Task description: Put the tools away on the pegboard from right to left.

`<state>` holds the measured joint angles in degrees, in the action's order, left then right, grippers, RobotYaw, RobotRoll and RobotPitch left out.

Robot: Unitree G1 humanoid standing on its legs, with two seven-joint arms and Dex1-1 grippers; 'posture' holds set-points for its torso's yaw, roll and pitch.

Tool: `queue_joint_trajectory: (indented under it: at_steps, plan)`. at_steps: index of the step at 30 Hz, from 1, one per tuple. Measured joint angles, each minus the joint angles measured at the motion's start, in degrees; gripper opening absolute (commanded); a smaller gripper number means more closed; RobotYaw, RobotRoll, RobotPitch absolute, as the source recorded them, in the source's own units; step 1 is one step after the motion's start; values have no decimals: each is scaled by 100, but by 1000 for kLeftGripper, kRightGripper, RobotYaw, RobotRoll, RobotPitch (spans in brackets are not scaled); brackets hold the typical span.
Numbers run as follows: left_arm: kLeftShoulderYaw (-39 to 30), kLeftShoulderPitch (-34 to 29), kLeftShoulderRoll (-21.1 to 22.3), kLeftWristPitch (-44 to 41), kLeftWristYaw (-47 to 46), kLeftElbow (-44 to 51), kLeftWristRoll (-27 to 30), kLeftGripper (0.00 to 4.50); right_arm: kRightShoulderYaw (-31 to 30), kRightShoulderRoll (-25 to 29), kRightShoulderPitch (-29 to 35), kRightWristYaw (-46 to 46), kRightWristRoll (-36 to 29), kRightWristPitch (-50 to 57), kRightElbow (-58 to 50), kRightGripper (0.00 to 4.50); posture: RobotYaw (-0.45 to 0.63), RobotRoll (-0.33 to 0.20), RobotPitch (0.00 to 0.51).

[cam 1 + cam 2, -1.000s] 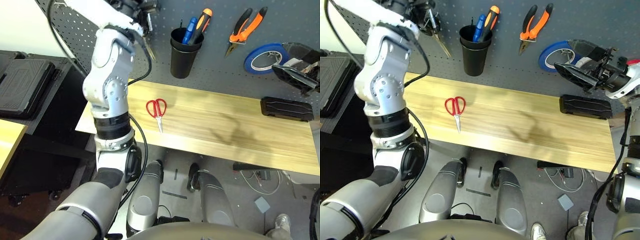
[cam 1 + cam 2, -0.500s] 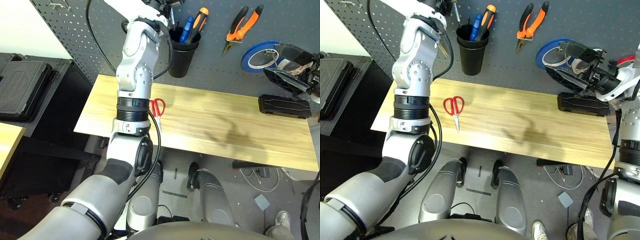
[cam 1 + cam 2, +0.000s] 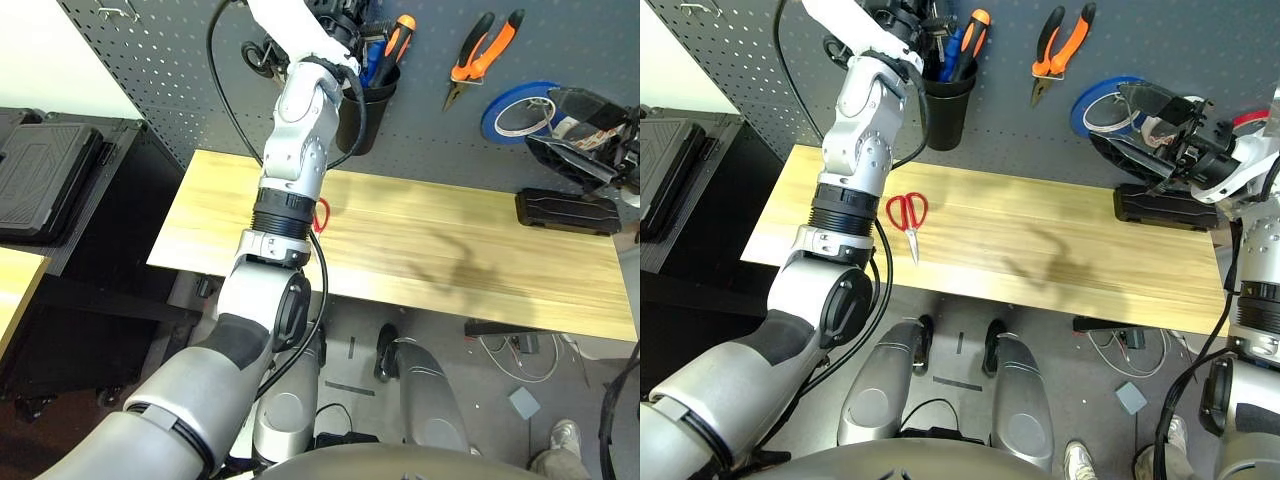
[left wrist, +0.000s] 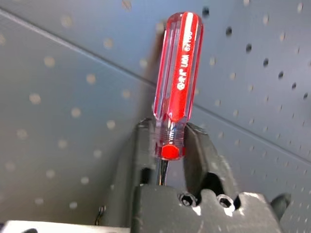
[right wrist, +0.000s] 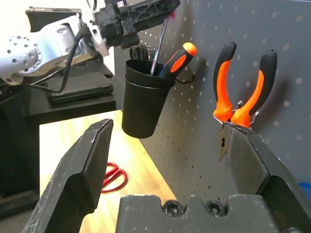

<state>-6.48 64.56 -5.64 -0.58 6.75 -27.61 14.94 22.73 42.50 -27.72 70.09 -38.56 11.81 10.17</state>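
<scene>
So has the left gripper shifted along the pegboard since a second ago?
Yes. The left gripper has moved rightward along the pegboard, from well left of the black cup to directly above it.

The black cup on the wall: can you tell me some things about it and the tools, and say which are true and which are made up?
1. The left hand has a red-handled screwdriver between its fingers. True.
2. The screwdriver's metal shaft reaches down into the black cup. True.
3. The red-handled scissors hang on the pegboard. False: they lie on the wooden table.
4. The orange-and-black-handled pliers hang on the pegboard. True.
5. The right hand is holding the pliers. False: its fingers stand wide apart, with nothing between them.
</scene>
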Motion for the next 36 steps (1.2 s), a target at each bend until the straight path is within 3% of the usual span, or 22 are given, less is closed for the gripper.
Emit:
queue_joint_trajectory:
  at_steps: [5, 10, 15, 20, 24, 30, 36]
  plan:
    - [62, -32, 52, -101, 49, 173, -22, 4476, -91, -49, -4, -6, 49, -56, 0, 4500, 146, 0, 228]
    - [97, -236, 157, -342, 22, 886, -39, 4476, -169, -102, -6, -21, 52, -65, -9, 4500, 146, 0, 228]
    - [142, -633, 371, -1061, -168, 2319, -28, 4476, -233, -212, 114, -38, 37, -15, -191, 4500, 165, 0, 237]
    - [236, -1508, 835, -2083, -308, 3915, -50, 4476, -417, -242, 481, -55, 78, 104, -425, 4500, 188, 0, 256]
    - [395, -2694, 1036, -3039, -445, 5016, -51, 4476, -814, -217, 851, -138, 465, 142, -587, 4500, 212, 0, 270]
    - [687, -4132, 1118, -3539, -570, 5598, -209, 4476, -1515, -234, 1091, -589, 1341, 58, -575, 4500, 232, 0, 279]
    - [794, -5044, 1132, -3338, -610, 5194, -576, 4476, -1874, -419, 1156, -1049, 1947, -131, -384, 4500, 234, 0, 285]
